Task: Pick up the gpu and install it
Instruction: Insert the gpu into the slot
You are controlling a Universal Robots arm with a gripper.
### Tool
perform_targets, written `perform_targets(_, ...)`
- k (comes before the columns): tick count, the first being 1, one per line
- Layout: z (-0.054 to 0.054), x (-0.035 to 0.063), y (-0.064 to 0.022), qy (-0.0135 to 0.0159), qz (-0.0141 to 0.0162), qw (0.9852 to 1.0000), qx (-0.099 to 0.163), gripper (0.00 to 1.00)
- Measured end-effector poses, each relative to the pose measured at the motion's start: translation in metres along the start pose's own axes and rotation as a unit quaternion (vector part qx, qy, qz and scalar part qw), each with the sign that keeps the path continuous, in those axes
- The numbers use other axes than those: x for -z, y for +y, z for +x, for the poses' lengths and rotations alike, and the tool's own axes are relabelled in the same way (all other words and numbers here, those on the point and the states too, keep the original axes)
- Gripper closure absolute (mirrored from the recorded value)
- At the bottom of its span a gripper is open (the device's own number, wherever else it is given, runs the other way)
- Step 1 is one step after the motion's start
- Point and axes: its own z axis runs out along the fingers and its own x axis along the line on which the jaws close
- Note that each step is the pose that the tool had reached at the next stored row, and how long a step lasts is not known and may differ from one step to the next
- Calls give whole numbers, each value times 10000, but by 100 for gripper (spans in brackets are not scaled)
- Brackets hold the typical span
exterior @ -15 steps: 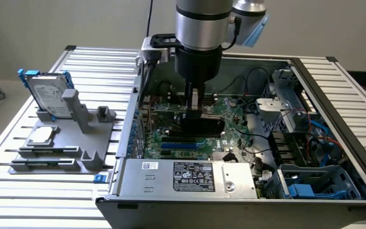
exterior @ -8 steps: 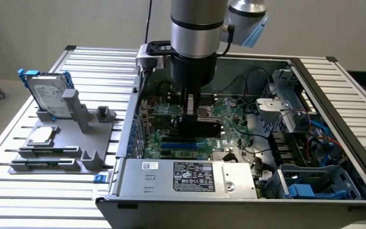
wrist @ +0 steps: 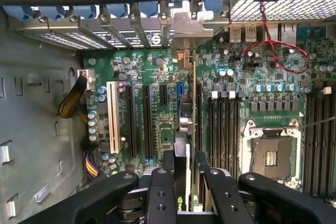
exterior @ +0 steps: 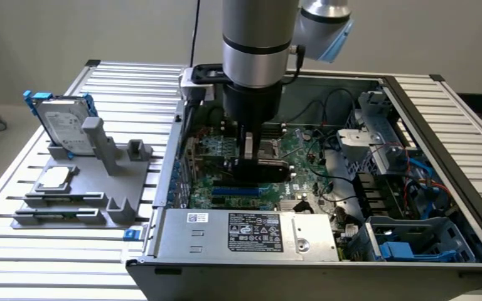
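My gripper (exterior: pixel 256 160) reaches down into the open computer case (exterior: pixel 442 125), over the green motherboard (exterior: pixel 304 157). It is shut on the gpu (exterior: pixel 266 169), which looks like a dark block under the fingers. In the wrist view the gpu (wrist: pixel 188 124) stands on edge between the two black fingers (wrist: pixel 160 192), running along the expansion slots (wrist: pixel 128 119). Its silver end bracket (wrist: pixel 191 24) meets the row of slot covers at the case's rear wall. The gripper (wrist: pixel 186 182) clamps the card's middle. Whether the card sits fully in a slot I cannot tell.
A grey fixture (exterior: pixel 115 182) at the exterior view's left carries a silver hard drive with a blue frame (exterior: pixel 61 122) and a small square chip (exterior: pixel 57 179). Inside the case are the power supply (exterior: pixel 250 232), the CPU socket (wrist: pixel 270 156), memory slots (wrist: pixel 223 129) and a red wire (wrist: pixel 273 45).
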Motion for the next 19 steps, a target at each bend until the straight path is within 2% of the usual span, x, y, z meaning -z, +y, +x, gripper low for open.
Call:
perform_targets(9,62,-121,13,-110,-5,9999,44,73)
perform_targets(15,66,-146,25,-196,-8,9998,46,73)
perform_targets(19,73,-157,31,-206,-13,9998,46,73)
